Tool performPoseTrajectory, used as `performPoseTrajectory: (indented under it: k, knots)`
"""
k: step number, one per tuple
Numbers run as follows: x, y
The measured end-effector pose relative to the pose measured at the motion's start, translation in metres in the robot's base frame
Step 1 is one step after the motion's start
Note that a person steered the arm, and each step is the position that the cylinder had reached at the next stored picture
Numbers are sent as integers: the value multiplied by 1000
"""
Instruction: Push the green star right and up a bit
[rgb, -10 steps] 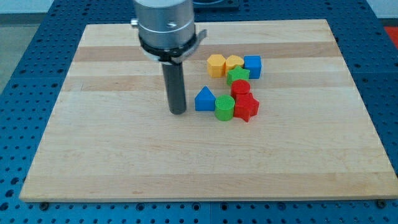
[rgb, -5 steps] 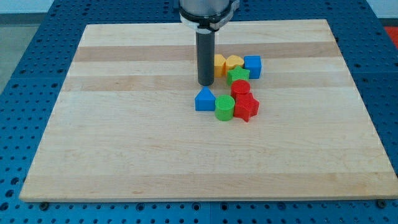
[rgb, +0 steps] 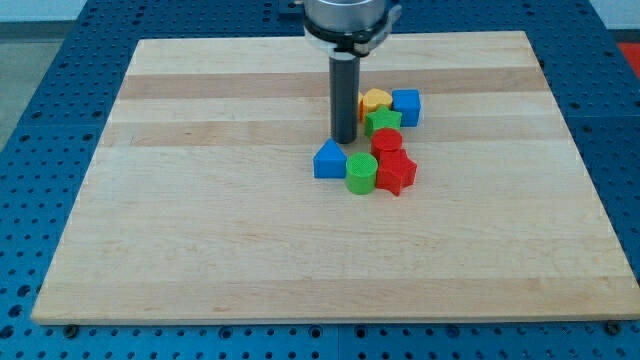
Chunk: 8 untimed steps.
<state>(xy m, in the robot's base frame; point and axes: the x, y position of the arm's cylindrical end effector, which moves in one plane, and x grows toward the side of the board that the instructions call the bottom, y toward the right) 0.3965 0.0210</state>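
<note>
The green star (rgb: 384, 122) lies right of the board's middle, in a cluster of blocks. My tip (rgb: 343, 139) stands on the board just left of the star, a small gap between them, and just above the blue triangle (rgb: 329, 160). The rod hides the yellow hexagon block behind it. A yellow heart-like block (rgb: 376, 101) and a blue cube (rgb: 406, 106) sit right above the star. A red cylinder (rgb: 387, 142) touches the star from below.
A green cylinder (rgb: 361, 173) and a red star (rgb: 396, 172) lie below the red cylinder. The wooden board (rgb: 200, 200) rests on a blue perforated table. The arm's grey head (rgb: 352, 14) hangs over the board's top edge.
My tip has moved from the board's middle left up and to the right, then slightly right and down, ending close to the green star's left side. The blocks have not moved.
</note>
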Motion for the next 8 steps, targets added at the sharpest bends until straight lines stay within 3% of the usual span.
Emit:
performPoseTrajectory:
  k: [3, 8]
  knots:
    - [-35, 84]
    - [0, 87]
